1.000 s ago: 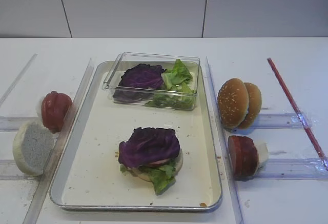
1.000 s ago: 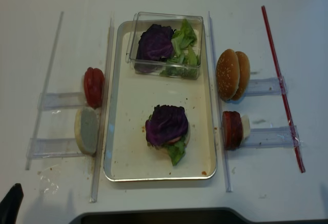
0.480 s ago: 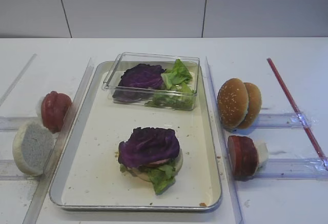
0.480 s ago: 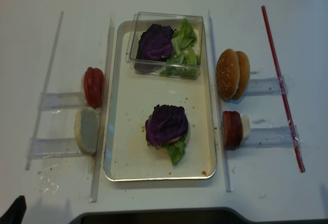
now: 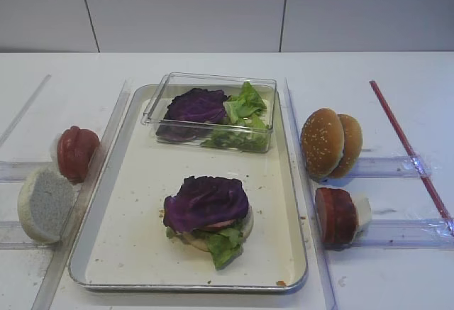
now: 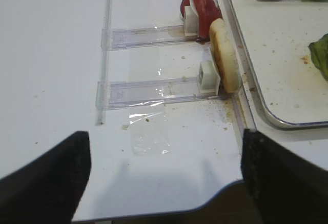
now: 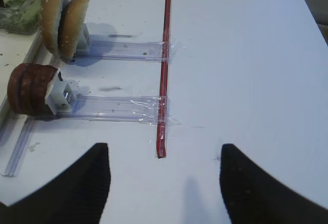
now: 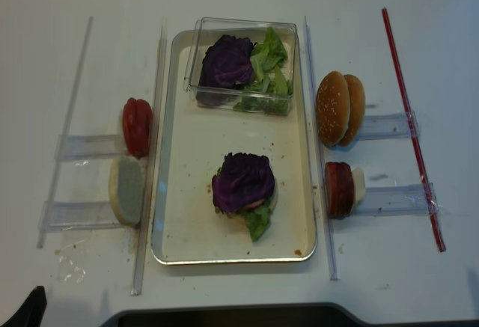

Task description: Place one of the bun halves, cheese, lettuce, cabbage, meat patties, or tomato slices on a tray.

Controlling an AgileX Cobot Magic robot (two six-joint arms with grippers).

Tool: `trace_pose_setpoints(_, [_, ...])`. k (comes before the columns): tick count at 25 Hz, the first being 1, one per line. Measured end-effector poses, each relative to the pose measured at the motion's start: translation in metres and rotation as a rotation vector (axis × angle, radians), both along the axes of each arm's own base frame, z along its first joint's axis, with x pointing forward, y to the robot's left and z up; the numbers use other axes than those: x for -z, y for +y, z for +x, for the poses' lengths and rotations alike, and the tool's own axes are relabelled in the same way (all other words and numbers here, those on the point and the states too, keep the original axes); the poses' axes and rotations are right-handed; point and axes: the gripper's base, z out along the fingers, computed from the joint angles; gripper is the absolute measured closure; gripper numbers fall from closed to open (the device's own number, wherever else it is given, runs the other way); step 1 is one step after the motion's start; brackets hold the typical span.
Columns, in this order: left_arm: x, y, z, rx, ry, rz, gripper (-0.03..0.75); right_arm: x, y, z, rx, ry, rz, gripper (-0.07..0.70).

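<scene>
The tray (image 5: pixel 135 203) lies mid-table and carries a stack: a purple cabbage leaf (image 5: pixel 206 202) on top, lettuce (image 5: pixel 223 245) sticking out below, and a pale bun edge (image 5: pixel 247 223) under them. More bun halves (image 5: pixel 323 143) stand on edge right of the tray, with meat patties (image 5: pixel 335 216) in front of them. On the left stand tomato slices (image 5: pixel 76 152) and a cut-face bun half (image 5: pixel 44 203). My left gripper (image 6: pixel 164 155) is open over the table's near left edge, with nothing in it. My right gripper (image 7: pixel 164 155) is open and empty over bare table near the right.
A clear plastic box (image 5: pixel 213 111) holding purple and green leaves sits at the tray's far end. Clear acrylic rails (image 5: pixel 298 182) and holders (image 6: pixel 154 88) flank the tray. A red strip (image 7: pixel 165 55) runs along the right side. The table's front edge (image 6: pixel 205 206) is just below the left gripper.
In the overhead view the dark tip of my left gripper has slid down toward the bottom left corner. The food and the tray have not moved.
</scene>
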Motion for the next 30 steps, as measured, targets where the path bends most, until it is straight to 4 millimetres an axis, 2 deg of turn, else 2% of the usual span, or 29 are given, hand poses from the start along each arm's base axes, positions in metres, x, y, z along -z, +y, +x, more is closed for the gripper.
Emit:
trace_pose_setpoints(18, [0.0, 0.0, 0.0, 0.0, 0.0, 0.0, 0.16, 0.0, 0.0, 0.0, 0.002, 0.0, 0.003, 0.153])
trace_pose_setpoints(23, [0.0, 0.0002, 0.0, -0.001, 0.0, 0.001, 0.16, 0.0, -0.0005, 0.0, 0.01, 0.001, 0.004, 0.124])
trace_pose_setpoints(30, [0.0, 0.0007, 0.0, -0.017, 0.0, -0.011, 0.16, 0.0001, -0.0007, 0.0, 0.013, 0.001, 0.007, 0.12])
